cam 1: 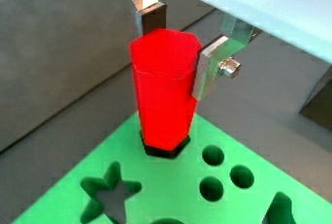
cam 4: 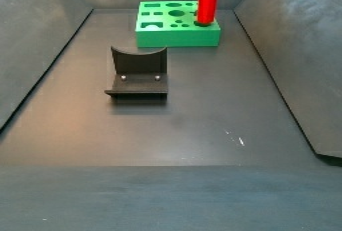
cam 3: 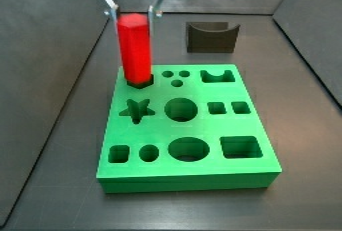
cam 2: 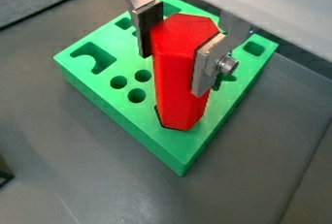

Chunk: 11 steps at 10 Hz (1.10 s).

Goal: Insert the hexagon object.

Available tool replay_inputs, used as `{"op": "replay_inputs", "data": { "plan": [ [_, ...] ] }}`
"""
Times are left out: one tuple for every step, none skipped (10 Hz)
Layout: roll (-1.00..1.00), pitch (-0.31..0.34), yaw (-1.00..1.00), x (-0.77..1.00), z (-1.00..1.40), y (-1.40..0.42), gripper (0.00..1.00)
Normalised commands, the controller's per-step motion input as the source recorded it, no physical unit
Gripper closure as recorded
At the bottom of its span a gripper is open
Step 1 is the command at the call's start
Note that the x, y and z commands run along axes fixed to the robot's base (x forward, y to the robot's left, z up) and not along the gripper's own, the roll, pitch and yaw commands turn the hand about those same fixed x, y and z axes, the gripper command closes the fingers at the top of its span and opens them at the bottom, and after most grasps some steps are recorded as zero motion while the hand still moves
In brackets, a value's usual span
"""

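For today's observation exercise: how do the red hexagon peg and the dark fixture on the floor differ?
The hexagon object is bright red; the fixture is dark. The hexagon object is a tall upright prism; the fixture is a low L-shaped bracket. The hexagon object is held just above a corner hole of the green board, with the end effector around its top; the fixture sits apart on the floor, untouched.

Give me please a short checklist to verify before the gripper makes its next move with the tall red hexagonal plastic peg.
1. Foot of the tall red hexagonal plastic peg inside the corner hexagonal hole of the green plastic board: not yet, just above it.
2. Peg upright in both side views: ok.
3. Peg fully seated to the bottom: not yet.
4. Gripper above the board's corner, fingers on either side of the peg's top: ok.
5. Finger pads pressing or already released: pressing.
6. Dark L-shaped fixture standing apart from the board: ok.
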Motion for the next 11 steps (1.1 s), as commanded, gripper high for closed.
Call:
{"op": "replay_inputs", "data": {
  "plan": [
    [0.00,0.093,0.00,0.39,-0.60,0.00,1.00],
    [0.05,0.020,0.00,0.10,-0.66,0.00,1.00],
    [0.02,0.000,0.00,0.00,-0.66,0.00,1.00],
    [0.09,0.000,0.00,-0.19,-0.59,-0.17,1.00],
    [0.08,0.000,0.25,-0.06,-0.45,-0.39,1.00],
    [0.12,0.000,0.28,-0.08,-0.36,-0.38,1.00],
    [0.07,0.000,0.08,-0.02,-0.34,0.00,1.00],
    [0.13,0.000,0.03,-0.07,-0.29,0.16,1.00],
    [0.13,0.000,0.02,-0.03,-0.29,0.26,1.00],
    [0.12,0.000,0.00,-0.07,-0.27,0.28,1.00],
    [0.03,0.000,-0.02,-0.12,-0.21,0.09,1.00]
  ]
}}
